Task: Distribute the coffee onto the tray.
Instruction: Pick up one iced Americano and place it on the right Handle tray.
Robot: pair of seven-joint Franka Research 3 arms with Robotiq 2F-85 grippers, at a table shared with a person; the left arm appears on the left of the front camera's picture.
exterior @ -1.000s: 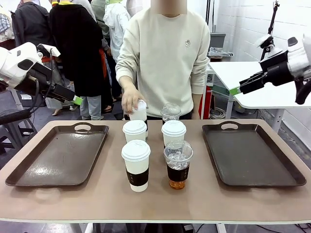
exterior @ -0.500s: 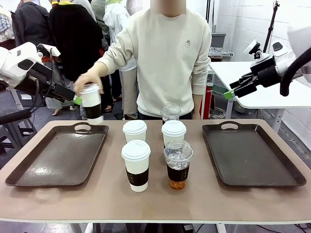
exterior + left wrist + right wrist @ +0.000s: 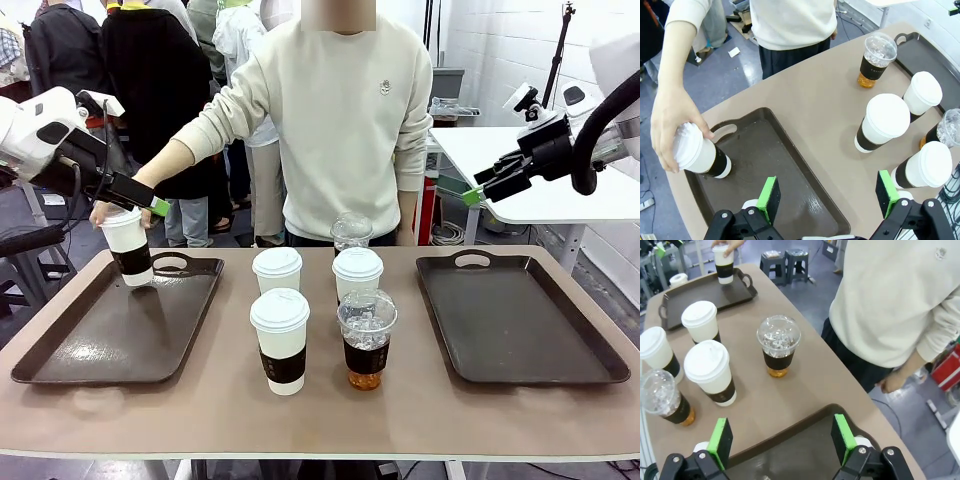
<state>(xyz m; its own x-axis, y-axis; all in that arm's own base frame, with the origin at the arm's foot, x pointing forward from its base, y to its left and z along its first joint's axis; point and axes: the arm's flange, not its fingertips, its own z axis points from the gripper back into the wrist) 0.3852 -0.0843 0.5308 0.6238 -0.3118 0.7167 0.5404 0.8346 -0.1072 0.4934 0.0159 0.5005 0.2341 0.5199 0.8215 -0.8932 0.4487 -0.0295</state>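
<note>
White-lidded, brown-sleeved: saw one paper cup [image 3: 128,250] gripped by the person's hand [image 3: 103,213] at the tray's [image 3: 110,330] handle end, frame left; five other cups [image 3: 280,340] mid-frame. Found left gripper [image 3: 828,195] and right gripper [image 3: 781,436] spread wide, empty.

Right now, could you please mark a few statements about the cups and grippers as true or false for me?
The person's hand holds a white paper cup at the left tray's far end. True.
Both iced coffees stand on a tray. False: the near iced coffee and the far iced coffee stand on the table, between the trays.
The left gripper is shut on a cup. False: it is open, holding nothing.
The right gripper is open. True.
</note>
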